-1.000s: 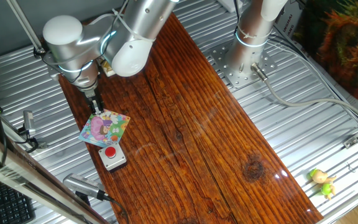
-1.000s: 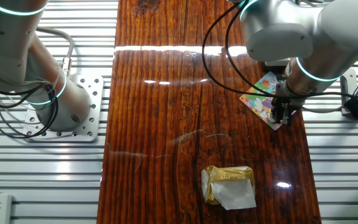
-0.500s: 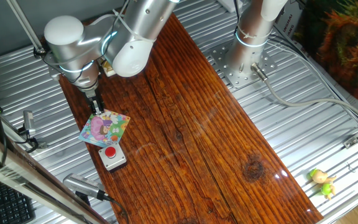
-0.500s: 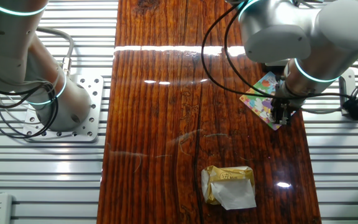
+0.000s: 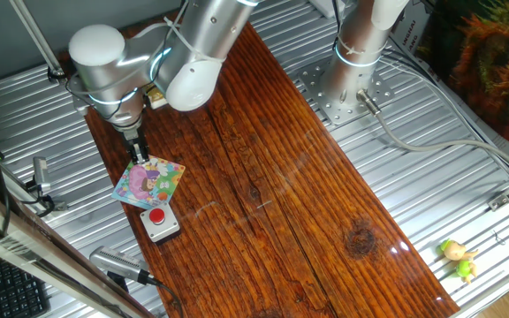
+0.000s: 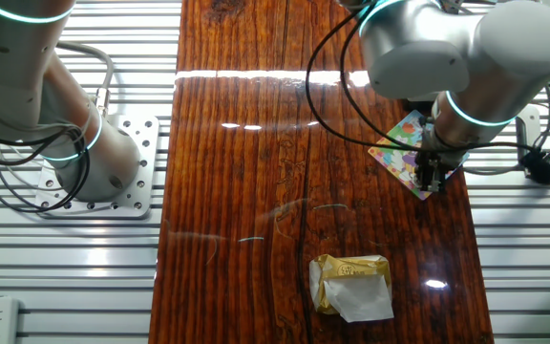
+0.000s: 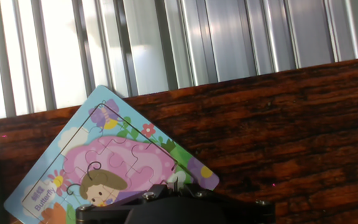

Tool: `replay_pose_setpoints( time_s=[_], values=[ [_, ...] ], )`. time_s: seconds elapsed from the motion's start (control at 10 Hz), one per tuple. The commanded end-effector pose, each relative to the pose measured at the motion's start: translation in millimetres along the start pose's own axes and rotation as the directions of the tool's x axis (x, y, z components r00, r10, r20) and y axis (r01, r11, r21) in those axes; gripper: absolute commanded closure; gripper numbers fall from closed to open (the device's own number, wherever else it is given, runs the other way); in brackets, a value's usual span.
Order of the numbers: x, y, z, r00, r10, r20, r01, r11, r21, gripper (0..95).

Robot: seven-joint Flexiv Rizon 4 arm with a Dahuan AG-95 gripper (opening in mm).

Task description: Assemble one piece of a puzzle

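My pincer (image 5: pixel 138 155): down at the edge of the flat square pastel cartoon puzzle (image 5: pixel 149 181); finger spacing cannot be told. Puzzle: flat on the brown wooden table (image 5: pixel 272 185), beside the grey box with a red button (image 5: pixel 159 222).

The silver arm bends over the far end of the surface (image 5: pixel 263 185), its wrist pointing straight down. The gripper (image 5: pixel 138 155) hangs vertical, its dark fingers (image 6: pixel 430 176) close together; whether they are fully closed cannot be made out.
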State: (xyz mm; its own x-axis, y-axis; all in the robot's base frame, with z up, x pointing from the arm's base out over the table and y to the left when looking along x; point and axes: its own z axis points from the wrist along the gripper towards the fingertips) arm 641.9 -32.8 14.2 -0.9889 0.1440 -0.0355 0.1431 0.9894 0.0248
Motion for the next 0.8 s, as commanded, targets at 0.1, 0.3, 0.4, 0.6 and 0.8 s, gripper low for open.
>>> replay_pose_setpoints(
  time_s=[0.1, 0.3, 0.4, 0.6, 0.8],
  values=[
    [0.5, -1.3, 5.1, 1.0, 0.002, 0.006, -0.002, 1.0, -0.007, 95.0],
    [0.5, -2.4, 4.5, 1.0, 0.001, 0.012, -0.001, 1.0, -0.009, 95.0],
    [-0.1, -2.5, 3.9, 1.0, 0.002, 0.012, -0.002, 1.0, -0.008, 95.0],
    [-0.4, -3.5, 2.5, 1.0, -0.003, 0.001, 0.003, 1.0, 0.001, 95.0],
    [-2.3, -2.8, 0.3, 1.0, 0.004, 0.006, -0.004, 1.0, -0.013, 95.0]
  ],
)
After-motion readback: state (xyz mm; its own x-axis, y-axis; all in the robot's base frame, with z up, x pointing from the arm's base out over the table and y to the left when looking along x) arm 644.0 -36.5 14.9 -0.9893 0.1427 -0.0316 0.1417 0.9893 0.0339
